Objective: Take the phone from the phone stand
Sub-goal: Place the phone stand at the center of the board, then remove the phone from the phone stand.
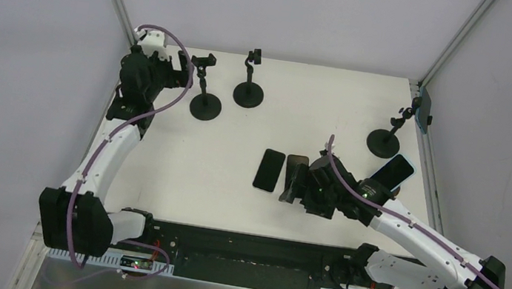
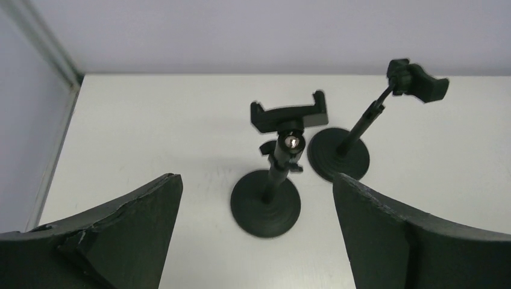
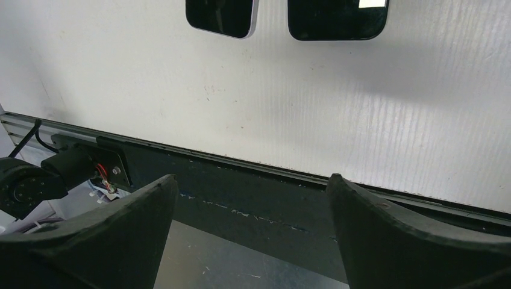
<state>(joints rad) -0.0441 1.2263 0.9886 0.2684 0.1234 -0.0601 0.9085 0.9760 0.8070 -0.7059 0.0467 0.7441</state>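
Left wrist, phone stand (image 2: 277, 165) just ahead of left gripper (image 2: 256, 180)

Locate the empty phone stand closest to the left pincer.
Top view: the empty phone stand sits at the far left of the table, just right of the open left pincer, with a second empty stand on its right.

Nothing readable in any of the views, tbh. The phone (image 1: 269, 169) lying flat on the worktop (image 1: 199, 159) and the second phone (image 1: 296, 166) just beside it are plain dark glass, with no logo or print I can make out. The stand (image 2: 266, 208) closest to the left wrist camera is bare black too. Any print on the little circuit board (image 1: 138, 264) down at the front edge is too small to read.
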